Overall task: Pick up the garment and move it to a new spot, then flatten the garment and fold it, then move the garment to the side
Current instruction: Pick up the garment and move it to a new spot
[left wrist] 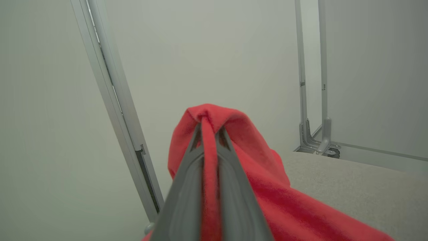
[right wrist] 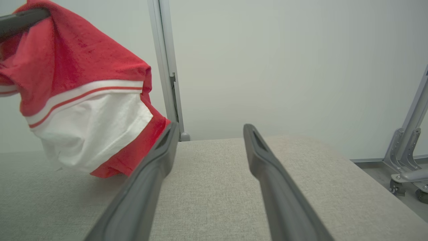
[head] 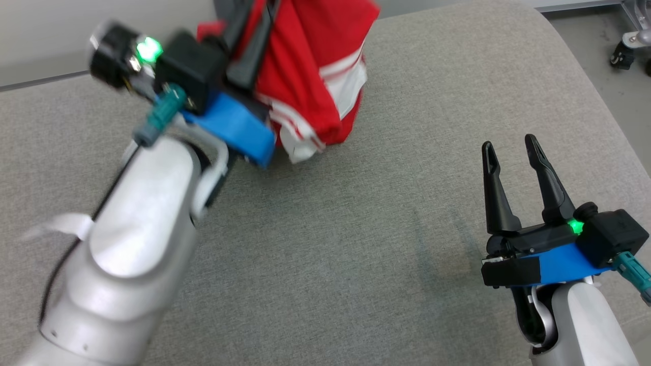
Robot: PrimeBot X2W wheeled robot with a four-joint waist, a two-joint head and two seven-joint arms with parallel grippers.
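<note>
While the garment (head: 305, 76) hung bunched over the far side of the desk (head: 356, 254), its lowest fold came close to the top, contact unclear | left fingers (left wrist: 234, 201): clamped together on a red fold at the garment's top | right fingers (head: 496, 198): spread apart, holding nothing, over the desk's near right, well apart from the garment

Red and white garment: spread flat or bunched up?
Bunched. The red and white garment hangs in folds from the shut left gripper; cannot tell whether it touches the grey fabric surface.
</note>
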